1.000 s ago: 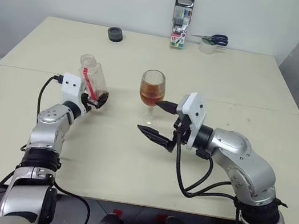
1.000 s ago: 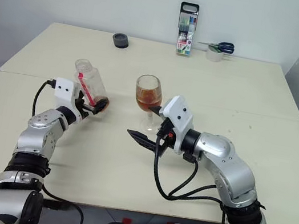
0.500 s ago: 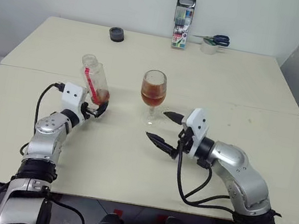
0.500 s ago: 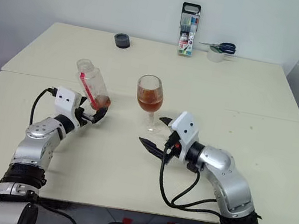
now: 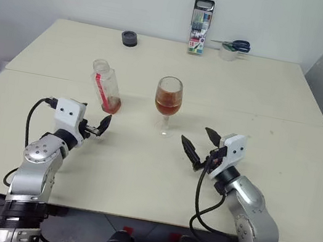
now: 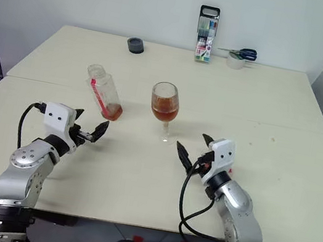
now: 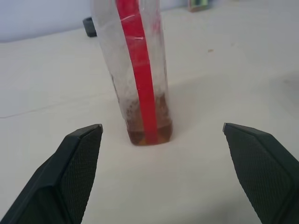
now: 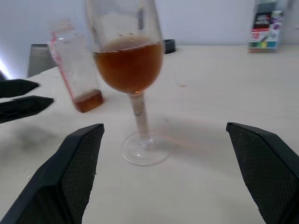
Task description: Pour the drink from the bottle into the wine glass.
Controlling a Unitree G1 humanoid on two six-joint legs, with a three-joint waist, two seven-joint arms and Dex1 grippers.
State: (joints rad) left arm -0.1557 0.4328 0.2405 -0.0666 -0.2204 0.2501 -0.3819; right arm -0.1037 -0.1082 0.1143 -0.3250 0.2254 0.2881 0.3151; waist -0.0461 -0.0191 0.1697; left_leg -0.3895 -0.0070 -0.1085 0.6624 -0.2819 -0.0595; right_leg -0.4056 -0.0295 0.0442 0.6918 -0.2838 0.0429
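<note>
And both arms have drawn back from their work! The left pincer (image 5: 99,127), which a moment ago had its black fingers around the bottle (image 5: 107,87), has let go and pulled away; it now gapes wide with the bottle standing free on the desk (image 5: 278,98) just ahead of it, leaning a little. The right pincer (image 5: 200,142) has dropped and slid off to the side of the wine glass (image 5: 167,103), jaws spread wide and holding nothing, the glass a short way ahead and apart from it. That glass is clear and thin-stemmed, a rounded bowl on a flat round foot, with the amber drink (image 8: 128,63) filling the lower part of the bowl. The bottle is clear crinkled plastic with a bright red strip down its side, and a shallow brown remnant sits at its base. Each finger's inner face shows a fine cross-hatched texture. Far beyond both pincers: a dark round cap (image 5: 128,38), an upright marker case (image 5: 201,18), scissors (image 5: 231,44) on a tape roll (image 5: 226,53).
</note>
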